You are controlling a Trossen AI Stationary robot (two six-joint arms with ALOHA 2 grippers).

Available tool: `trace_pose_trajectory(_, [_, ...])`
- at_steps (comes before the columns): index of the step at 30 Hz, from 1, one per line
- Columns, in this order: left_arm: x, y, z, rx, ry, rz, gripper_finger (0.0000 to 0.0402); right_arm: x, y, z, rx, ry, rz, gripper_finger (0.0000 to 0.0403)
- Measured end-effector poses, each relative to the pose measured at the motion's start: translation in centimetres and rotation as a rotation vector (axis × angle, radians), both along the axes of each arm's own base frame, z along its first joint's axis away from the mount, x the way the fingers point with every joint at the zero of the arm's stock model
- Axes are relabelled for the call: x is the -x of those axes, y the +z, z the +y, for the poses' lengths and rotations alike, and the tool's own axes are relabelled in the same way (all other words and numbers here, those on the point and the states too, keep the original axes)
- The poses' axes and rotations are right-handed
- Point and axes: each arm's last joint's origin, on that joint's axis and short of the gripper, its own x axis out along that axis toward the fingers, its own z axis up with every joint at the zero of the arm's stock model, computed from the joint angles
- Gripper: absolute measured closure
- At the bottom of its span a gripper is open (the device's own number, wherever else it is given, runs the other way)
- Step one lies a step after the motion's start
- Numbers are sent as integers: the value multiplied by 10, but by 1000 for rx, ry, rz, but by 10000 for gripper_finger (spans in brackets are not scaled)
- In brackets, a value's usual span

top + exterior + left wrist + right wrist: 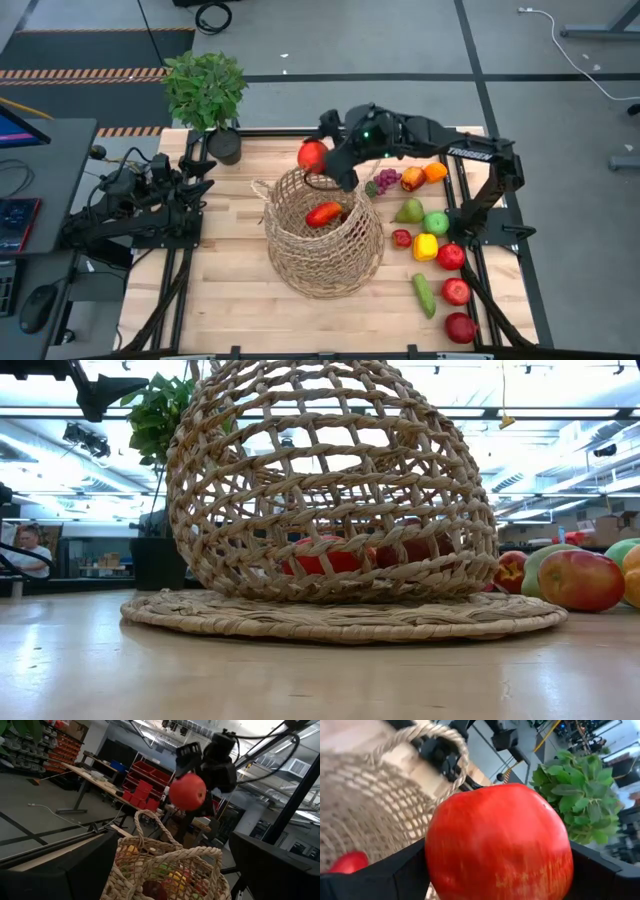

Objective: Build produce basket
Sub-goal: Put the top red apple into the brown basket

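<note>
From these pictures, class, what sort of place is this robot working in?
Probably a robotics lab or workshop: red storage bins on racks, long workbenches, a taped concrete floor, and a person at a desk.

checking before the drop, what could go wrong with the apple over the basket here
The right gripper holds the red apple near the far rim of the basket, not over its middle; released there, it may hit the rim or a loop handle and roll off. It could also land on the red pepper inside and bounce.
</note>
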Motion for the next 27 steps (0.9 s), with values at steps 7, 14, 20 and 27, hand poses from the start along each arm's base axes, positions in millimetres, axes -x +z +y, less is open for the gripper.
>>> trace_pose_trajectory(7, [0, 0, 0, 0, 0, 0, 12, -2, -4, 11, 87, -5, 16, 42])
trace_pose_trajectory(14, [0, 0, 0, 0, 0, 0, 12, -4, 2, -2, -186, -164, -94, 42])
trace_pose_trajectory(20, [0, 0, 0, 0, 0, -1, 12, -9, -7, -27, -851, -469, -170, 41])
trace_pose_trajectory(27, [0, 0, 0, 0, 0, -1, 12, -12, -21, -41, -1549, -684, -84, 40])
